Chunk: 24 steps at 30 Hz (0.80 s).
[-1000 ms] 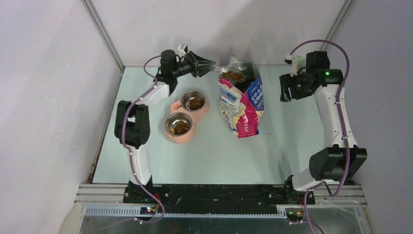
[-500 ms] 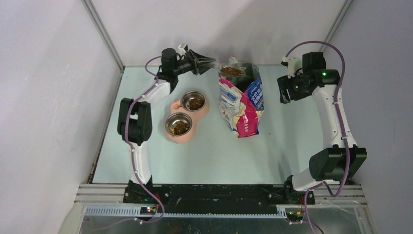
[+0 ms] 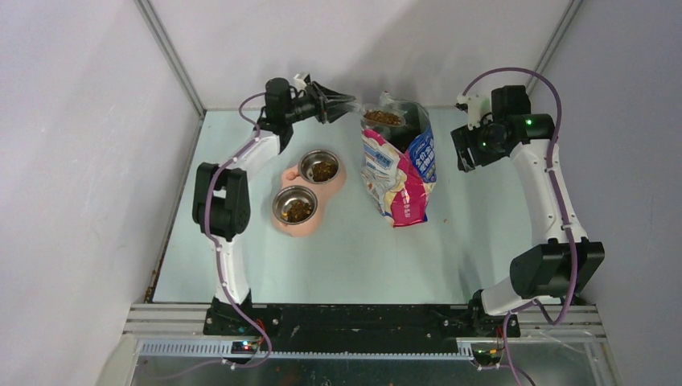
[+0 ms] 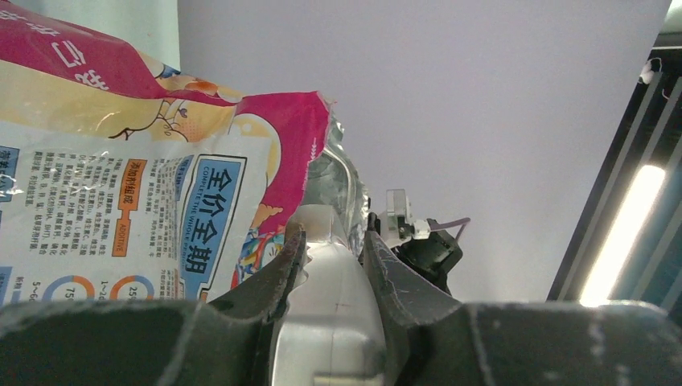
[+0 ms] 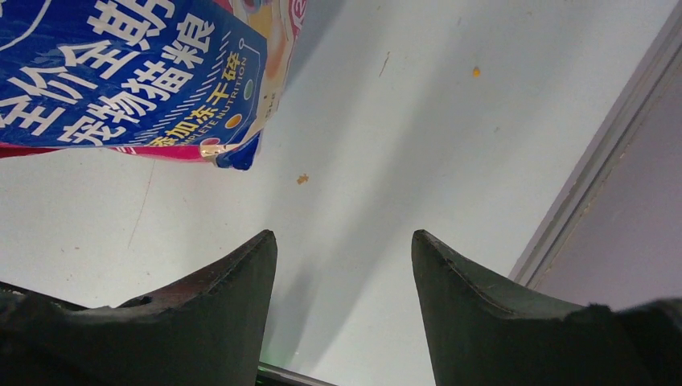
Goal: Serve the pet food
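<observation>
My left gripper (image 3: 347, 103) is shut on the handle of the translucent scoop (image 4: 330, 277) and holds it level at the open top of the cat food bag (image 3: 398, 173). A small heap of brown pet food (image 3: 383, 118) shows at the bag's mouth, apparently in the scoop's bowl. Two steel bowls (image 3: 310, 158) (image 3: 281, 198) sit in a pink holder (image 3: 338, 183), each with kibble in it. My right gripper (image 3: 462, 153) is open and empty, to the right of the bag; in its wrist view (image 5: 344, 241) it hangs over bare table.
The bag (image 4: 121, 185) stands upright in the middle back of the table. Its blue lower corner (image 5: 121, 88) is near my right gripper. Stray crumbs (image 5: 302, 178) lie on the table. The enclosure's right wall edge (image 5: 595, 169) is close to the right arm.
The scoop with its kibble has risen slightly at the bag's mouth. My right arm has shifted a little to the left.
</observation>
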Each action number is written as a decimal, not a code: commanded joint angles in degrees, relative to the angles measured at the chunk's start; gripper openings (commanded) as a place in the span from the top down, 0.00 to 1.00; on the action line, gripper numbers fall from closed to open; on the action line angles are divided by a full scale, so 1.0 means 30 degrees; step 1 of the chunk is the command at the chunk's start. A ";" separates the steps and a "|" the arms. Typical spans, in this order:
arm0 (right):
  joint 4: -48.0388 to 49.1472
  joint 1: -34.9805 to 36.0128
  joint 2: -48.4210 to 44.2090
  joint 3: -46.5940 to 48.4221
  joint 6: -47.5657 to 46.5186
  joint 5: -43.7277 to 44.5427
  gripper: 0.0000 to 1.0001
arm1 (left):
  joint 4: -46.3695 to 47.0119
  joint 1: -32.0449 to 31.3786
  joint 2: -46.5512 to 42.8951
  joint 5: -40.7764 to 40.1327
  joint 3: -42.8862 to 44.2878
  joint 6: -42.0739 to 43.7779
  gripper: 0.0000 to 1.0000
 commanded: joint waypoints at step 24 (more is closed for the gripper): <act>0.0408 0.0460 -0.0846 0.0116 -0.0707 -0.1311 0.35 | -0.0582 0.5675 -0.7025 0.3342 -0.2952 0.3162 1.00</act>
